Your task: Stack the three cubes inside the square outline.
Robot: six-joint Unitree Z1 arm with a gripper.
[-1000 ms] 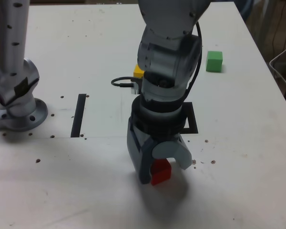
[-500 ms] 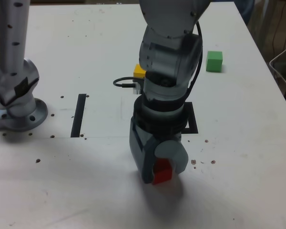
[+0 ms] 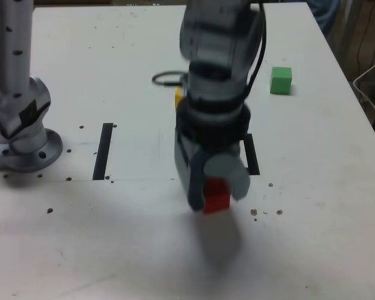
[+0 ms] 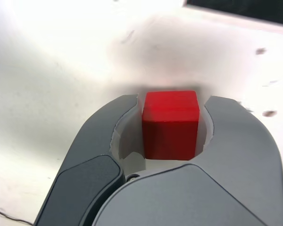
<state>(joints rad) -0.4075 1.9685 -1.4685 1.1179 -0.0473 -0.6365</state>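
wrist view: red cube [image 4: 170, 123] sits clamped inside the gripper [image 4: 171, 127].

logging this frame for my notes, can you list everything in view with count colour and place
matte red cube: one, red, between the gripper's jaws near the table's front
matte yellow cube: one, yellow, mostly hidden behind the arm
matte green cube: one, green, far back on the exterior view's right
flat black square outline: one, black, largely hidden behind the arm
straight black strip: one, black, exterior view's left
white table: one, white, speckled
grey arm base: one, exterior view's left
gripper: one, grey, shut on the red cube
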